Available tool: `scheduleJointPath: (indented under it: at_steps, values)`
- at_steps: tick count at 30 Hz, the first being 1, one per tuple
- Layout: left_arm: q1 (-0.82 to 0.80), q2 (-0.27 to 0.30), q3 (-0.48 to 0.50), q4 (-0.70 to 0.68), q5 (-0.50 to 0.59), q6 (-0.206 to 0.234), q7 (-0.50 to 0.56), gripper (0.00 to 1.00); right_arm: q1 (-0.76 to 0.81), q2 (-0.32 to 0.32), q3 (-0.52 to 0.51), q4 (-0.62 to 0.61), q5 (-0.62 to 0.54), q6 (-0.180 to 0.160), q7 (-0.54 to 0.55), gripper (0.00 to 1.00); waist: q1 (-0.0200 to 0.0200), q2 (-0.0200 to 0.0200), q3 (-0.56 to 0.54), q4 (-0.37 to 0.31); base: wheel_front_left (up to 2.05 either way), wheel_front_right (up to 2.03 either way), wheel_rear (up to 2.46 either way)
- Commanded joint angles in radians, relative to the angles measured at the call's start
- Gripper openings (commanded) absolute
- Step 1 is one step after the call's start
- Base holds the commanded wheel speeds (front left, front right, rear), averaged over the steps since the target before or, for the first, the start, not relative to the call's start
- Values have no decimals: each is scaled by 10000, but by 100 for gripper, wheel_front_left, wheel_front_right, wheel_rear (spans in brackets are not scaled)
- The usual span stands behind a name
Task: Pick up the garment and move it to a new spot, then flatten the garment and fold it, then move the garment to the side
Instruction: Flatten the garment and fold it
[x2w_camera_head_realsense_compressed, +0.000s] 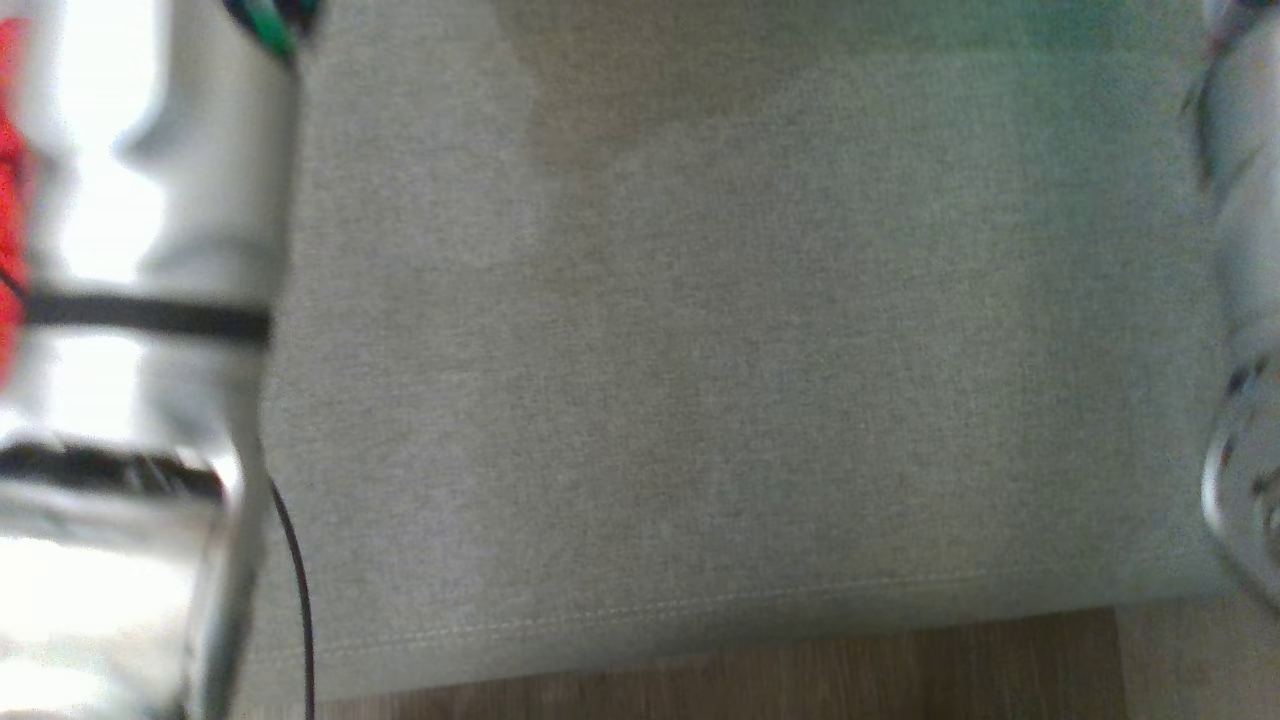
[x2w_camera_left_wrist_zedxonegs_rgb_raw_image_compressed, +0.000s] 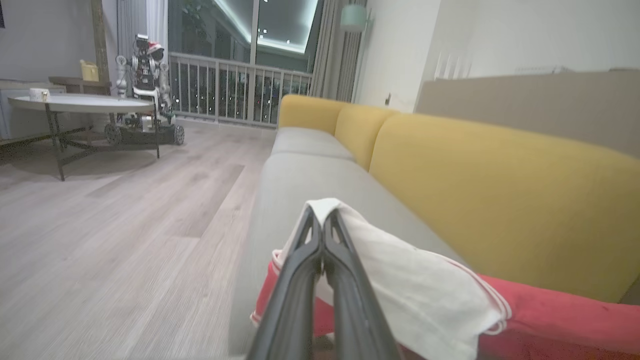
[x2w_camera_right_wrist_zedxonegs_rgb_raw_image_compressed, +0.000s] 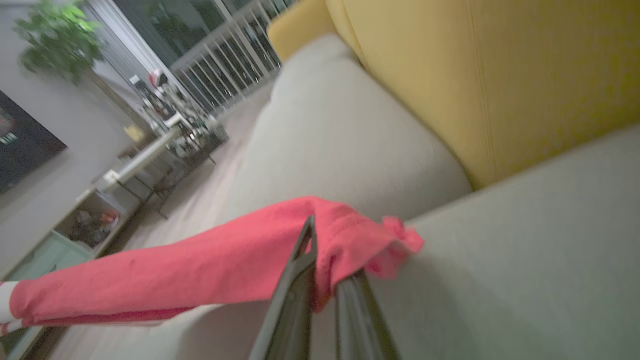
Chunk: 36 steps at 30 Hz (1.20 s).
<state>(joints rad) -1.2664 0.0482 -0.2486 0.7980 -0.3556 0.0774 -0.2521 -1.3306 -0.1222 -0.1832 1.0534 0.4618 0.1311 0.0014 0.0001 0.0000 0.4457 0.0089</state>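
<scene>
The garment (x2w_camera_left_wrist_zedxonegs_rgb_raw_image_compressed: 420, 285) is red with a white part edged in red stripes. My left gripper (x2w_camera_left_wrist_zedxonegs_rgb_raw_image_compressed: 323, 216) is shut on the white part high above the grey sofa seat (x2w_camera_left_wrist_zedxonegs_rgb_raw_image_compressed: 300, 175). In the right wrist view, the garment (x2w_camera_right_wrist_zedxonegs_rgb_raw_image_compressed: 200, 265) stretches as a long red band away to the left, and my right gripper (x2w_camera_right_wrist_zedxonegs_rgb_raw_image_compressed: 327, 260) is shut on its bunched red end above the seat (x2w_camera_right_wrist_zedxonegs_rgb_raw_image_compressed: 500, 270). The head view is blurred. It has a red strip of the garment (x2w_camera_head_realsense_compressed: 10, 200) at the far left beside my pale left forearm (x2w_camera_head_realsense_compressed: 150, 300).
The sofa has a yellow backrest (x2w_camera_left_wrist_zedxonegs_rgb_raw_image_compressed: 500, 190) behind the seat and wooden floor (x2w_camera_left_wrist_zedxonegs_rgb_raw_image_compressed: 125, 225) in front. A round table (x2w_camera_left_wrist_zedxonegs_rgb_raw_image_compressed: 80, 104) and another wheeled robot (x2w_camera_left_wrist_zedxonegs_rgb_raw_image_compressed: 145, 95) stand far off by a railing. A low shelf (x2w_camera_right_wrist_zedxonegs_rgb_raw_image_compressed: 75, 230) stands by the wall.
</scene>
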Motion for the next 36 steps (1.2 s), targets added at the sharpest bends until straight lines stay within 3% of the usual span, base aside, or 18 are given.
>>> scheduleJointPath:
  at_steps: [1,8,15,25,36]
  values:
    - [267,314,35,-373,172,-63,-90,0,260,75,163,-159,229,-4,162,0,-1,0,-308,186,0,0,0]
    - [3825,263,-408,-381,539,-375,-95,0,3065,-190,1191,252,1367,-4,1589,0,-1,0,-1392,379,0,0,0]
    - [6133,381,-700,-538,758,-660,-96,0,4758,-495,2098,118,1564,-4,1656,0,-1,0,-2372,309,0,0,0]
    - [7621,729,-763,-1049,890,-706,-96,0,5487,-661,2967,-58,1575,-4,1254,0,-1,0,-3183,321,0,0,0]
    - [8850,1302,-1726,-1608,883,-1705,877,0,6157,-1302,4355,-219,1460,-4,1591,0,-1,0,-3949,379,0,0,0]
